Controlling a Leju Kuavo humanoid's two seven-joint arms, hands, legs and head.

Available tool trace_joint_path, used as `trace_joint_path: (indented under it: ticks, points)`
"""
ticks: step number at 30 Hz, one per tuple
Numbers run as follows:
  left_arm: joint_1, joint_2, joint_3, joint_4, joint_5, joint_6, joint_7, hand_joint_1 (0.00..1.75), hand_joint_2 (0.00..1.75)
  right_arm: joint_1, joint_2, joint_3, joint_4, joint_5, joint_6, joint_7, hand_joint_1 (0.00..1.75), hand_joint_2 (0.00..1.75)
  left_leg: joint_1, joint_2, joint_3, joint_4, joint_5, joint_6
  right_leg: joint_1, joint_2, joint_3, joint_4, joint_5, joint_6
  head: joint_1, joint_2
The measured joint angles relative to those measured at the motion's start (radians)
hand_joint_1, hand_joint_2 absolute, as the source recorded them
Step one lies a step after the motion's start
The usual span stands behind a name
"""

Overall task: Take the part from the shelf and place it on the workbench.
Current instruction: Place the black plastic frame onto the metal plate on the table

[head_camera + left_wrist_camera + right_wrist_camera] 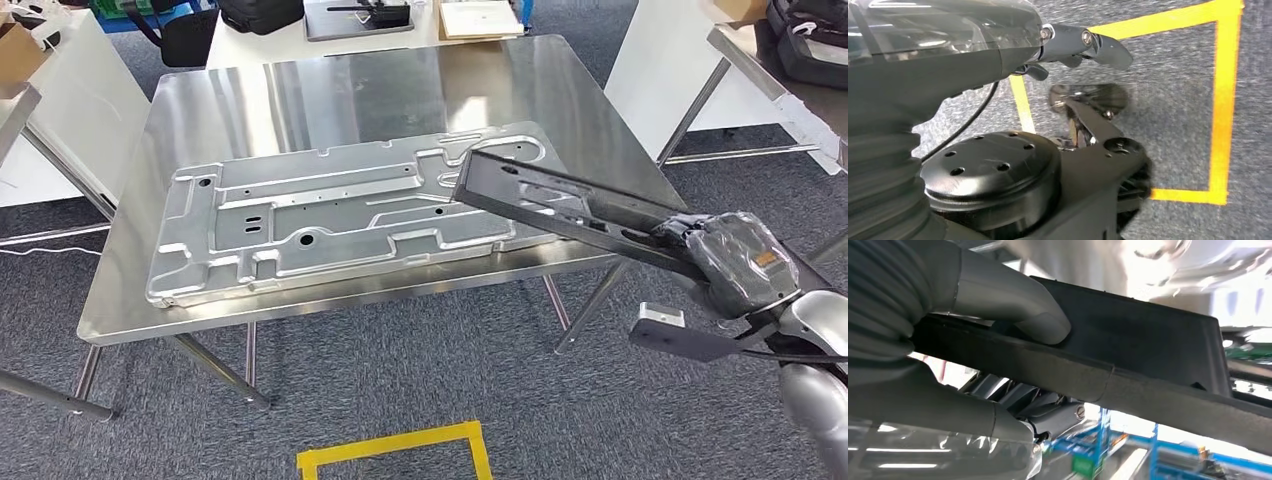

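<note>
A long black flat part (pixel 560 205) is held in the air by my right hand (pixel 735 262), which grips it partway along. The part's far end hangs over the steel workbench (pixel 300 95), above the large embossed metal panel (pixel 330 215) lying there. In the right wrist view the grey thumb (pixel 1018 305) presses on the black part (pixel 1148 355) and the fingers wrap under it. My left hand (pixel 1073 47) hangs over the carpet with its fingers apart and nothing in them.
White tables (pixel 60 110) stand left and right of the workbench, and another behind it carries bags and papers. A yellow tape square (pixel 395 455) marks the grey carpet in front of me.
</note>
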Motion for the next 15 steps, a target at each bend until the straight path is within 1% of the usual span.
trace_joint_path:
  ticks: [1, 3, 5, 6, 7, 8, 9, 10, 11, 12, 13, 14, 15]
  points:
    - [-0.001, 0.000, -0.002, 0.000, -0.001, 0.000, 0.000, 0.00, 1.75, -0.024, -0.001, 0.015, 0.014, 0.015, -0.004, 0.004, 1.75, 1.75, -0.001, 0.000, 0.011, -0.031, 0.005, 0.003, 0.002, 0.001, 0.002, 0.000, -0.005, 0.004, 0.000, 0.000]
    - [-0.002, 0.000, -0.007, 0.000, -0.006, 0.000, 0.000, 0.00, 1.75, -0.079, 0.000, 0.058, 0.048, 0.055, -0.007, 0.011, 1.75, 1.75, -0.005, -0.002, 0.019, -0.054, -0.010, 0.011, 0.002, 0.002, 0.001, -0.006, -0.007, 0.015, 0.000, 0.000]
    - [-0.003, 0.001, -0.010, 0.000, -0.010, 0.000, 0.000, 0.00, 1.75, -0.144, 0.002, 0.109, 0.083, 0.102, -0.008, 0.021, 1.75, 1.75, -0.001, -0.004, 0.027, -0.069, -0.015, 0.022, 0.000, 0.001, 0.001, -0.009, -0.010, 0.025, 0.001, 0.000]
    - [-0.005, 0.001, -0.012, 0.000, -0.012, 0.000, -0.001, 0.00, 1.75, -0.177, 0.004, 0.135, 0.101, 0.125, -0.009, 0.027, 1.75, 1.75, 0.001, -0.003, 0.034, -0.075, -0.016, 0.027, -0.001, 0.001, -0.007, 0.008, -0.017, 0.028, 0.001, 0.000]
    - [-0.006, 0.002, -0.014, 0.000, -0.014, -0.001, -0.001, 0.00, 1.75, -0.209, 0.007, 0.160, 0.119, 0.149, -0.010, 0.034, 1.75, 1.75, 0.003, -0.003, 0.042, -0.080, -0.017, 0.032, -0.001, 0.000, -0.027, 0.043, -0.031, 0.030, 0.001, 0.000]
    - [-0.007, 0.002, -0.016, 0.000, -0.016, -0.002, -0.002, 0.00, 1.75, -0.237, 0.011, 0.186, 0.137, 0.169, -0.011, 0.041, 1.75, 1.75, 0.003, -0.002, 0.048, -0.083, -0.020, 0.035, -0.001, -0.001, -0.057, 0.096, -0.047, 0.032, 0.002, 0.000]
    - [-0.008, 0.002, -0.018, 0.000, -0.018, -0.004, -0.002, 0.00, 1.75, -0.264, 0.016, 0.215, 0.157, 0.187, -0.012, 0.046, 1.75, 1.75, 0.004, -0.002, 0.053, -0.084, -0.024, 0.037, -0.002, -0.001, -0.100, 0.163, -0.065, 0.032, 0.002, 0.000]
    - [-0.008, 0.002, -0.019, 0.000, -0.020, -0.006, -0.001, 0.00, 1.75, -0.286, 0.023, 0.243, 0.175, 0.200, -0.011, 0.050, 1.75, 1.75, 0.004, -0.002, 0.059, -0.084, -0.029, 0.039, -0.002, -0.001, -0.143, 0.221, -0.073, 0.033, 0.002, 0.000]
    - [-0.008, 0.002, -0.021, 0.000, -0.021, -0.007, -0.001, 0.00, 1.75, -0.307, 0.030, 0.269, 0.192, 0.210, -0.011, 0.052, 1.75, 1.75, 0.004, -0.002, 0.065, -0.084, -0.035, 0.038, -0.003, -0.001, -0.175, 0.254, -0.066, 0.033, 0.002, 0.000]
    - [-0.008, 0.002, -0.023, 0.000, -0.023, -0.008, -0.001, 0.00, 1.75, -0.330, 0.037, 0.297, 0.210, 0.221, -0.011, 0.054, 1.75, 1.75, 0.005, -0.003, 0.074, -0.083, -0.042, 0.037, -0.003, -0.001, -0.194, 0.254, -0.038, 0.034, 0.002, 0.000]
    - [-0.008, 0.002, -0.024, 0.000, -0.024, -0.008, -0.001, 0.00, 1.75, -0.353, 0.044, 0.321, 0.225, 0.230, -0.010, 0.056, 1.75, 1.75, 0.006, -0.004, 0.084, -0.083, -0.050, 0.034, -0.004, -0.001, -0.190, 0.212, 0.008, 0.034, 0.002, 0.000]
    - [-0.008, 0.002, -0.026, 0.000, -0.026, -0.008, 0.000, 0.00, 1.75, -0.375, 0.051, 0.341, 0.238, 0.238, -0.010, 0.058, 1.75, 1.75, 0.007, -0.006, 0.095, -0.083, -0.058, 0.030, -0.004, -0.001, -0.174, 0.148, 0.058, 0.035, 0.002, 0.000]
    - [-0.008, 0.002, -0.028, 0.000, -0.027, -0.008, 0.000, 0.00, 1.75, -0.398, 0.059, 0.362, 0.253, 0.244, -0.010, 0.060, 1.75, 1.75, 0.007, -0.008, 0.103, -0.083, -0.066, 0.024, -0.002, -0.001, -0.153, 0.091, 0.095, 0.035, 0.002, 0.000]
